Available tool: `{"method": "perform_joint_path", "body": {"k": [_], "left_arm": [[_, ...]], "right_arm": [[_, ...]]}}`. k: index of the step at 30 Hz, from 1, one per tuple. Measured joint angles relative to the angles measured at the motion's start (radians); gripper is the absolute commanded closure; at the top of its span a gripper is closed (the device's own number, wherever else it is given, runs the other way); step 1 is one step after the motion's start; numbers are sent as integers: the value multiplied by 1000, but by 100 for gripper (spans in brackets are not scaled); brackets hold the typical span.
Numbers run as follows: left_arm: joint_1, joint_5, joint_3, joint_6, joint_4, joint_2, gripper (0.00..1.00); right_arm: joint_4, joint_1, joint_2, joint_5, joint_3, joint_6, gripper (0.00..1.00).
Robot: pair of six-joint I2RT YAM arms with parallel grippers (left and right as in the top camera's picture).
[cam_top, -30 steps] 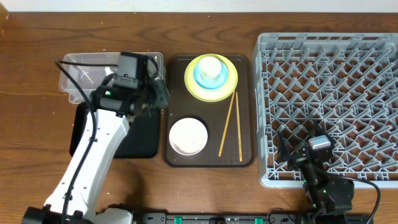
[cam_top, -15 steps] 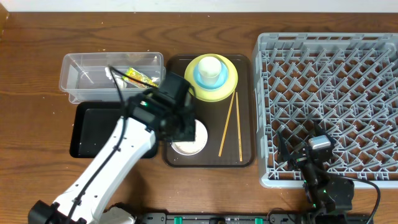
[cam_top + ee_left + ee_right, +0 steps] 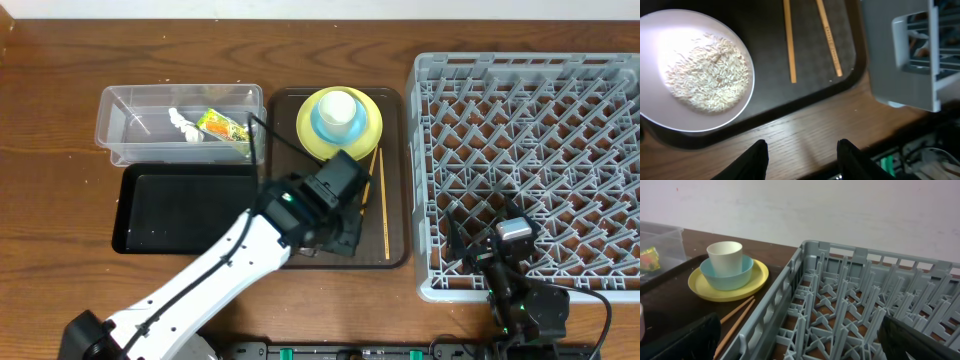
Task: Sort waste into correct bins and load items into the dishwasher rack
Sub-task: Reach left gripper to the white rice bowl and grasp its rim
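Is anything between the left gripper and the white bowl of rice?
Nothing visible. The left gripper hangs open and empty by the front edge of the brown tray; the white bowl sits uncovered on it.

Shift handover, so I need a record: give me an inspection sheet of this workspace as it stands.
Surface: wooden table, brown serving tray on it.
Job's things: wrapper and paper scrap in clear tub; black tray empty; rice in white bowl; cup in blue bowl on yellow plate; chopsticks on serving tray; rack empty.
Clutter: nothing seen.
Grippers: left gripper open, empty; right gripper open, empty.
Cables: black cable at front right edge.
Surroundings: white wall.
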Motion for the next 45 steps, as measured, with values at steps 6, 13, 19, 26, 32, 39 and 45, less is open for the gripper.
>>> {"method": "perform_joint_path", "body": {"k": [6, 13, 19, 26, 32, 39, 45], "left_arm": [[-35, -86, 0, -26, 3, 41, 52], [-36, -119, 0, -30, 33, 145, 52], [-36, -136, 0, -30, 72, 233, 53], [-37, -217, 0, -33, 82, 280, 54], [-37, -245, 0, -34, 108, 280, 62], [-37, -251, 0, -53, 116, 280, 63], [-37, -257, 0, -55, 116, 280, 63]], "right_arm": [[0, 0, 0, 0, 0, 0, 1], [0, 0, 0, 0, 0, 0, 1], [0, 0, 0, 0, 0, 0, 1], [0, 0, 0, 0, 0, 0, 1], [0, 0, 0, 0, 0, 0, 1], [0, 0, 0, 0, 0, 0, 1], [0, 0, 0, 0, 0, 0, 1]]}}
